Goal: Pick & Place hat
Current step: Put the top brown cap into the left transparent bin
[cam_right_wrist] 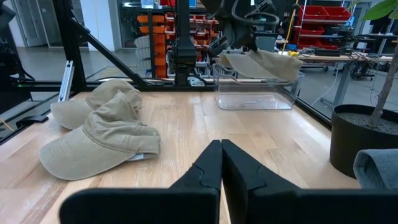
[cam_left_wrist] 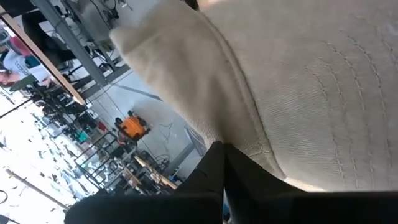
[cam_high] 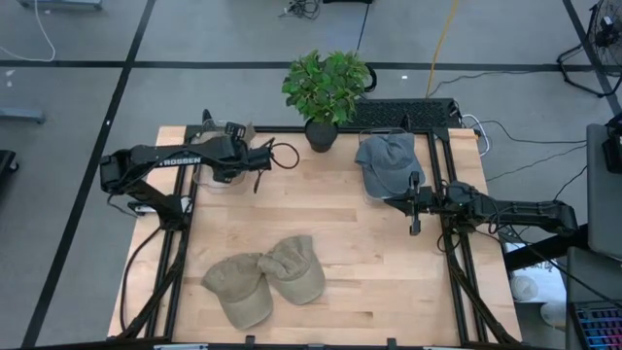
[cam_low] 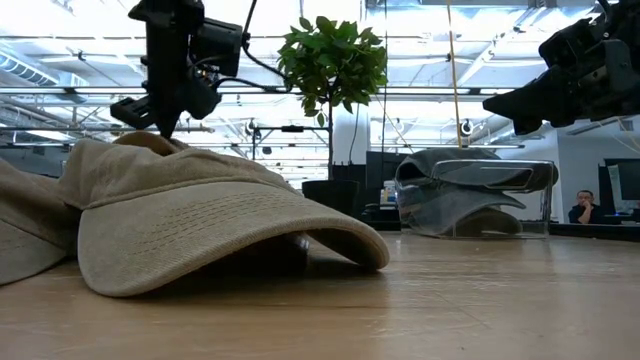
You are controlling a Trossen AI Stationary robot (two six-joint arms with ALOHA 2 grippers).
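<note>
Left gripper (cam_high: pixel 236 148) is clamped on a beige fabric cap (cam_right_wrist: pixel 260 64), which hangs directly beneath the fingers, over a clear plastic bin (cam_right_wrist: pixel 255 91) at the far-left table corner. Release should drop it straight down. Right gripper (cam_high: pixel 415 204) is closed, empty, beside a grey cap (cam_high: pixel 386 161).

hats front (cam_high: pixel 264 279): two, tan/khaki, visible stitching rows
hat at left bin (cam_right_wrist: pixel 261 63): cream-beige
hat right rear (cam_high: pixel 386 162): grey-blue
bin (cam_right_wrist: pixel 256 93): clear
plant (cam_high: pixel 326 86): green leaves, black pot
table (cam_high: pixel 340 233): light wood grain, black frame
arms: black
</note>
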